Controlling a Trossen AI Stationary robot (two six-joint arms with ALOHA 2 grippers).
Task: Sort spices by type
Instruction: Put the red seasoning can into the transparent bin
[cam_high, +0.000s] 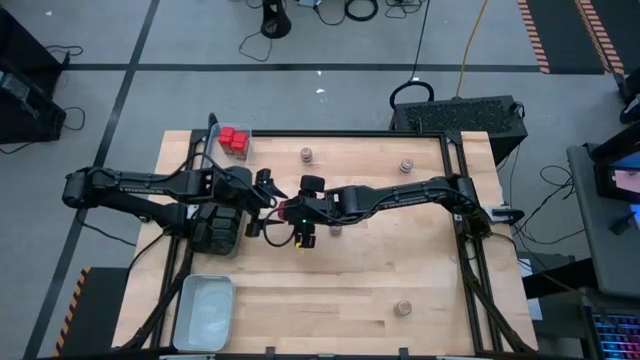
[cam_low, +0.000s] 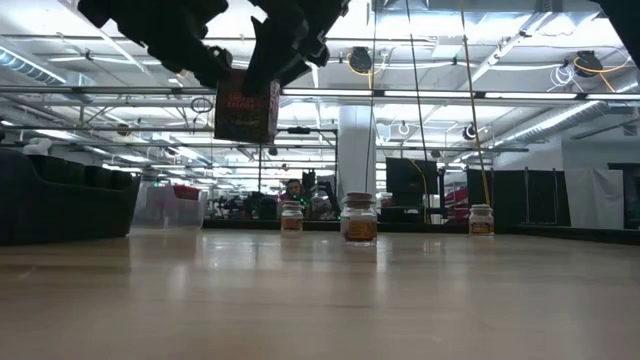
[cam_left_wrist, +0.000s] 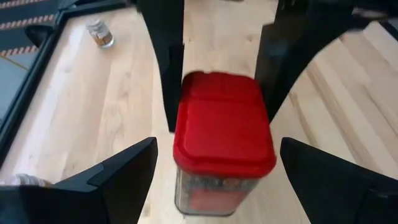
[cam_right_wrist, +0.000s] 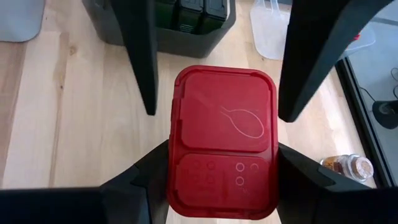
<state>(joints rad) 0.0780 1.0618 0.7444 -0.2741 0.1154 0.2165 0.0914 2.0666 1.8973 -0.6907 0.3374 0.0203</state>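
A red boxy spice tin (cam_right_wrist: 224, 143) with a red lid hangs high over the table's middle (cam_low: 246, 110), and my right gripper (cam_right_wrist: 224, 168) is shut on it. My left gripper (cam_left_wrist: 217, 149) is open just left of it (cam_high: 270, 205). Its fingers stand on either side of the tin, and a gap shows at each side. More red tins (cam_high: 235, 140) lie in a clear tray at the far left. Dark green tins (cam_right_wrist: 193, 12) stand in a dark bin (cam_high: 215, 228). Round tan-lidded jars (cam_high: 306, 154) (cam_high: 406, 165) (cam_high: 403, 307) stand scattered on the wood. My right gripper pinches the red tin between its two fingers by two opposite sides (cam_right_wrist: 171, 177), close under the lid. The fingers slant down onto it from the table's right. The tin hangs nearly upright, lid up, well clear of the table.
A pale tray (cam_high: 205, 310) sits at the near left corner. One jar (cam_low: 359, 218) stands on the table a little right of the held tin, and others (cam_left_wrist: 99, 31) (cam_right_wrist: 348, 167) show in the wrist views. Bare wood lies at the middle and near right.
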